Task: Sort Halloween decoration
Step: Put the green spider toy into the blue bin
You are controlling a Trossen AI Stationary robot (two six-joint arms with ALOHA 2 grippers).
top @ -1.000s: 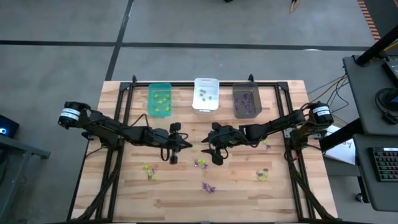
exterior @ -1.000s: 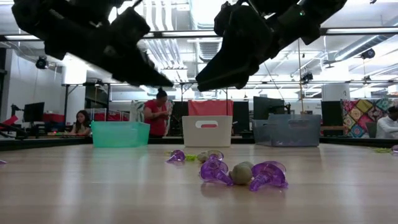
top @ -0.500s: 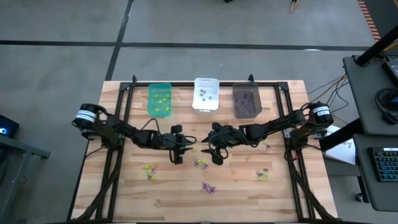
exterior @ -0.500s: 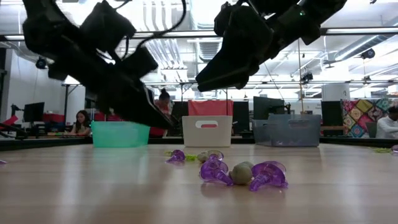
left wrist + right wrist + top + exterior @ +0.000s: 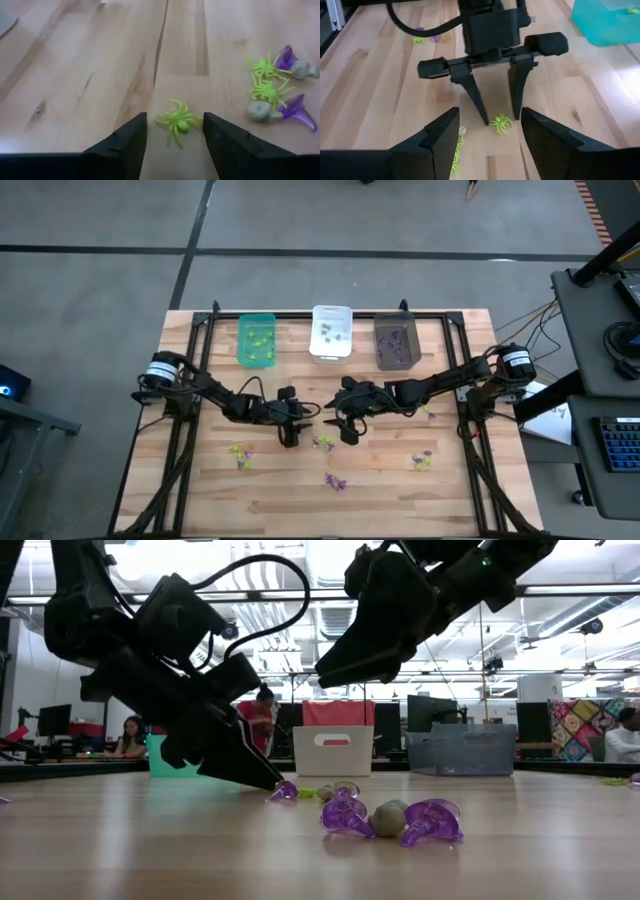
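Note:
A yellow-green spider decoration (image 5: 176, 121) lies flat on the wooden table (image 5: 200, 490). My left gripper (image 5: 175, 119) is down at the tabletop and open, one finger on either side of the spider (image 5: 501, 121); I see no touch. In the high view my left gripper (image 5: 300, 421) is at the table's middle. Facing it, my right gripper (image 5: 330, 420) hangs open above the table with nothing between its fingers (image 5: 445, 132). A cluster of green, purple and greyish decorations (image 5: 272, 95) lies close by.
The green bin (image 5: 257, 340), white bin (image 5: 331, 332) and dark grey bin (image 5: 396, 342) stand in a row at the far edge, each with decorations inside. More decorations lie loose at the near left (image 5: 240, 452), near middle (image 5: 335, 480) and near right (image 5: 422, 460).
My left gripper has come down from above the table to the tabletop, tipping further downward and edging toward the table's right, and it has opened around the yellow-green spider. My right gripper has kept still.

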